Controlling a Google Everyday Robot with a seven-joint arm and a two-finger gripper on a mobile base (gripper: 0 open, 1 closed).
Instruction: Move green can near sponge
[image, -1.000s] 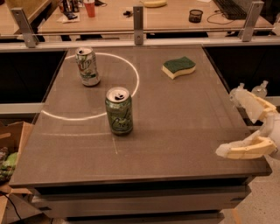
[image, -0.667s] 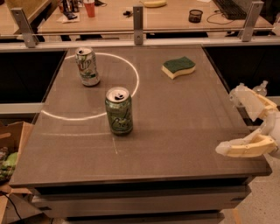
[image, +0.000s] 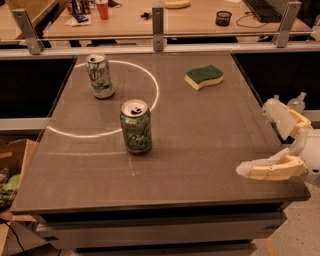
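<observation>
We are looking down on a grey-brown rectangular surface (image: 210, 145) where a dark green aluminium soda can (image: 136, 127) with a pale swirl marking is standing upright, left of centre and toward the near half. Its silver top is showing an opened mouth. A thin white circular line (image: 155, 89) marked on the surface is curving just behind and beside it.

A small wavy-edged sponge (image: 204, 77), dark green scouring layer over pale yellow foam, is lying flat near the far right corner, well apart from the green can. A 2nd can, a paler silver-white one with green lettering (image: 100, 76), is standing upright at the far left inside the white circle, near the green can but not touching it.

The robot's cream-coloured 2-finger end effector (image: 254, 139) is hanging at the right edge of the surface, toward the near corner. We are seeing its fingers (image: 272, 169) spread wide apart and gripping nothing, 1 reaching in over the surface's edge and the other angling up beside it. It is well apart from both cans and the sponge.

A brown cardboard box (image: 12, 165) is sitting on the floor at the left. Behind the surface, a wooden desk (image: 200, 22) is carrying a red cup (image: 102, 9).
</observation>
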